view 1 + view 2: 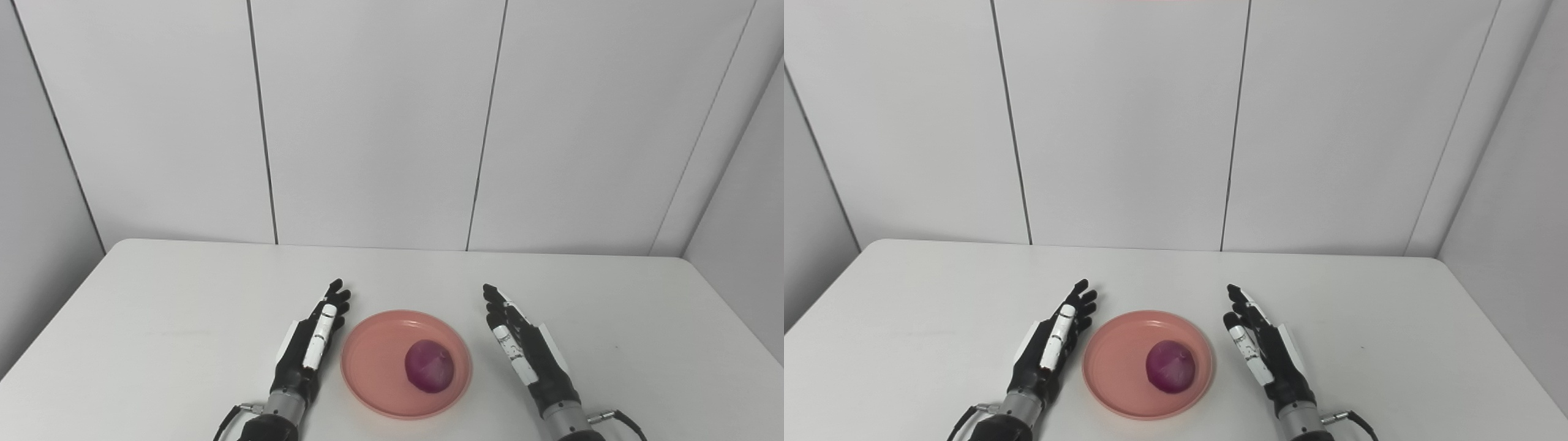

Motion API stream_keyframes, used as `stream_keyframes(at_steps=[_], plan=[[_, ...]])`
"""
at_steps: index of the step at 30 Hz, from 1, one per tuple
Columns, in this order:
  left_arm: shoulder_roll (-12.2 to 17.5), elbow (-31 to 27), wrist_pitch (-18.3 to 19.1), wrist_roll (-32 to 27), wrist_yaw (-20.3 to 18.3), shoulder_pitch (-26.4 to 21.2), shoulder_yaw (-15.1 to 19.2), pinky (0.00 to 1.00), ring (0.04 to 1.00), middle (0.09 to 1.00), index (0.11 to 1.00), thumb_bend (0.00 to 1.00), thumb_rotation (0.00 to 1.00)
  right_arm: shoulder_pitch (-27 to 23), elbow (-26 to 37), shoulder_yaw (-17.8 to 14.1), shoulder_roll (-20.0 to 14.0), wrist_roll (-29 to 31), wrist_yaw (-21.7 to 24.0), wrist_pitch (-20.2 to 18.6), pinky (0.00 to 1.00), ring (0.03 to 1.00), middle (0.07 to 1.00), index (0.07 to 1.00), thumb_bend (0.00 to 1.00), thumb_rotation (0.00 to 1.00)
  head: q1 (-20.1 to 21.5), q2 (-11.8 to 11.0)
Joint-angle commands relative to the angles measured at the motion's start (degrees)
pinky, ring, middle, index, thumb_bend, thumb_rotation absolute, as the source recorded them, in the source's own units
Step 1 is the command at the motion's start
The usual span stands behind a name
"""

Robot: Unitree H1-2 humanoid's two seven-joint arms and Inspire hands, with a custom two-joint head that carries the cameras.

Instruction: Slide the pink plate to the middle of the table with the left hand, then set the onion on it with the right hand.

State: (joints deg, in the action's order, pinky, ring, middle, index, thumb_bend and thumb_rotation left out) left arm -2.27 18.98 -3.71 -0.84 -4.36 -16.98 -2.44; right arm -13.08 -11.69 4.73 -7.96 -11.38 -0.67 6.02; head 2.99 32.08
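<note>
The pink plate (373,361) lies on the white table (153,318) near the front edge, about midway across. A purple onion (429,365) sits on the plate, right of its centre. My left hand (311,346) rests just left of the plate, fingers straight and apart, holding nothing. My right hand (523,349) is a little to the right of the plate, also open and empty, fingers pointing away from me. Neither hand touches the plate or the onion.
The table's surface shows bare on both sides of the hands and behind the plate. Grey wall panels (380,122) stand behind the table's far edge.
</note>
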Motion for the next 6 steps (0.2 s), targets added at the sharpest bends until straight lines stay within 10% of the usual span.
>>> stream_keyframes(at_steps=[1,6], plan=[[0.8,0.39,-1.97,-0.85,-0.56,0.0,0.4,0.96,0.946,0.945,0.938,0.53,1.0,-2.04,1.5,-0.65,0.45,1.09,0.26,-0.22,0.91,0.898,0.909,0.917,0.73,1.0,0.14,0.57],[1.04,-1.79,-0.31,-2.0,-1.38,0.73,0.96,0.95,0.959,0.956,0.95,0.53,1.0,-2.04,2.26,-1.21,0.97,2.98,0.7,-0.49,0.91,0.906,0.915,0.922,0.72,1.0,0.19,1.68]])
